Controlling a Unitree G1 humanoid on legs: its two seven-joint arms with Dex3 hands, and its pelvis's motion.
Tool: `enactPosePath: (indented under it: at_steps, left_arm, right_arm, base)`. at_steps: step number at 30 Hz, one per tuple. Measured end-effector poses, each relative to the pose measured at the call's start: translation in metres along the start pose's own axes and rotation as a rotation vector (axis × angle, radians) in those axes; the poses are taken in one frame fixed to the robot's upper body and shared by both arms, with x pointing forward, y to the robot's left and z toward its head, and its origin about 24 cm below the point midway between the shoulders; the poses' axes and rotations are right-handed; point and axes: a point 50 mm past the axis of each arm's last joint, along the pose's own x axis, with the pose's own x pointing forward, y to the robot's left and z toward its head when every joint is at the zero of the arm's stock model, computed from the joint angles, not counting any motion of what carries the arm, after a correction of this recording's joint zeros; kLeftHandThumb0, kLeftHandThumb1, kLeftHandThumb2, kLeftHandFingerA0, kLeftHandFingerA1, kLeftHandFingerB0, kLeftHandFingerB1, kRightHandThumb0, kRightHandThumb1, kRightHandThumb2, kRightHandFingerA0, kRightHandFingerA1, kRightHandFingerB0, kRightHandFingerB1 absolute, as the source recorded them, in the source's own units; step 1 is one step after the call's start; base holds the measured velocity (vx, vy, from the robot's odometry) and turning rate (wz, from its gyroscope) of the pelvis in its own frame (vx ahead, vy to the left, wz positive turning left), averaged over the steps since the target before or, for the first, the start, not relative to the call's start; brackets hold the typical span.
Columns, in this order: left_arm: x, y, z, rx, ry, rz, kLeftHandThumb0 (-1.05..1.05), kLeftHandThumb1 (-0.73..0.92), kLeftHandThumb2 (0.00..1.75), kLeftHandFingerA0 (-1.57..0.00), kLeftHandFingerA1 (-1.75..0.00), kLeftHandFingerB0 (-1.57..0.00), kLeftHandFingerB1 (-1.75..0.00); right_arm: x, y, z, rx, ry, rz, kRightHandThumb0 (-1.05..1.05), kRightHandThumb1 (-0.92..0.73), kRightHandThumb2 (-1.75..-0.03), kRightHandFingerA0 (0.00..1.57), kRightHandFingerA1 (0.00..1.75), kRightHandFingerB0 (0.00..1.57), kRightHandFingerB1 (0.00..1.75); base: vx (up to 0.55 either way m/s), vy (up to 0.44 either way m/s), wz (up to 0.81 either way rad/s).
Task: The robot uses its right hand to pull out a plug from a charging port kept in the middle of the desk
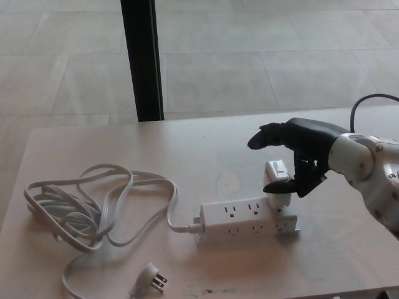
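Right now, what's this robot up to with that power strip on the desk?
The right robot hand is reaching over a white charger plug that is plugged into the right end of a white power strip on the desk. Its fingers are spread around the plug, one above and one across its front, but they have not closed on it yet, and the plug sits in its socket. The strip's own cord lies coiled loose to the left, unplugged. No left hand shows.

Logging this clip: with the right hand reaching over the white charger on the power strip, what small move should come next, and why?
Probably close the fingers on the charger. The right hand is open around it, one finger above and one across its front, not gripping yet. The charger still sits plugged into the power strip, so a firm hold must come before pulling up.
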Motion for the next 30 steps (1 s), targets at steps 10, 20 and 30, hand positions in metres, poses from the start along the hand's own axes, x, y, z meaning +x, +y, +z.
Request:
enactPosePath:
  at_steps: [10,20,30]
  left_arm:
    - [0.001,-0.001,0.002,0.001,-0.003,0.0,-0.85,0.92,0.75,-0.79,-0.55,-0.62,-0.45]
    - [0.001,-0.001,0.002,-0.012,-0.002,0.0,-0.84,0.92,0.76,-0.78,-0.55,-0.62,-0.44]
    - [0.001,-0.001,0.003,-0.02,-0.012,-0.002,-0.91,0.78,0.92,-0.76,-0.58,-0.58,-0.49]
  right_arm:
    - [-0.004,-0.005,-0.017,-0.13,0.154,0.106,-0.82,-0.42,-0.83,0.78,1.15,0.03,0.13]
    - [-0.003,-0.007,-0.014,-0.167,0.193,0.14,-0.79,-0.51,-0.59,0.72,1.4,0.23,0.35]
    - [0.001,-0.004,0.001,-0.11,0.114,0.093,-0.74,-0.49,-0.6,0.69,1.58,0.27,0.37]
  base:
    - [0.0,0.0,0.0]
    - [0.0,0.0,0.0]
    - [0.0,0.0,0.0]
